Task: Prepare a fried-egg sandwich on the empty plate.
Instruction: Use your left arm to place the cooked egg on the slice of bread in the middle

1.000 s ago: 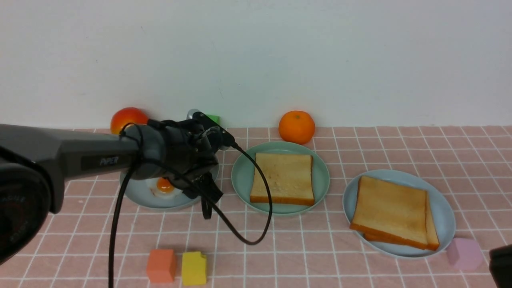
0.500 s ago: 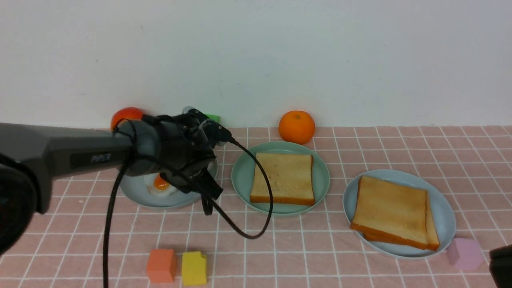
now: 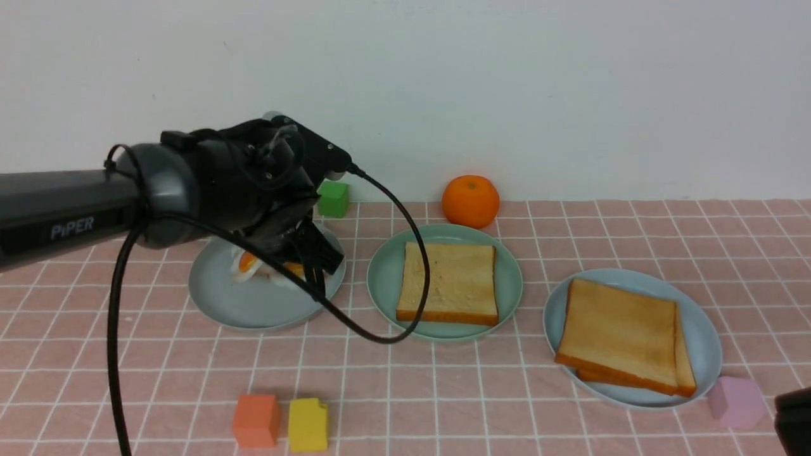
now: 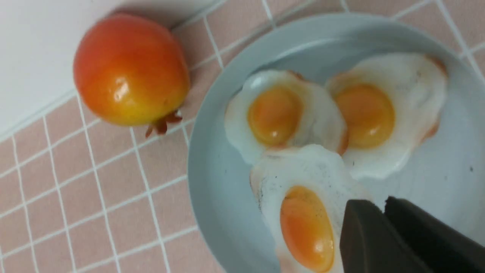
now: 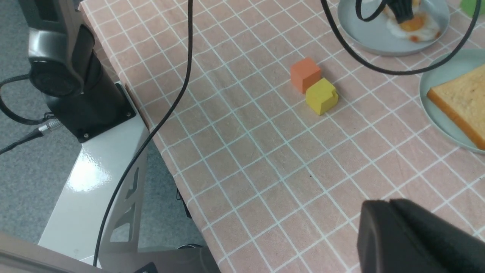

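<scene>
The left end effector (image 4: 382, 206) grips a fried egg (image 4: 307, 223) above its plate (image 3: 253, 304); the right end effector (image 5: 392, 206) is closed.

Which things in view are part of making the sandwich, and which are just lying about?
Part of the job:
- fried eggs, one pinched in the left gripper
- green plate with toast slice
- grey-blue egg plate
- toast stack on its plate

Lying about:
- pomegranate
- orange
- coloured blocks
</scene>
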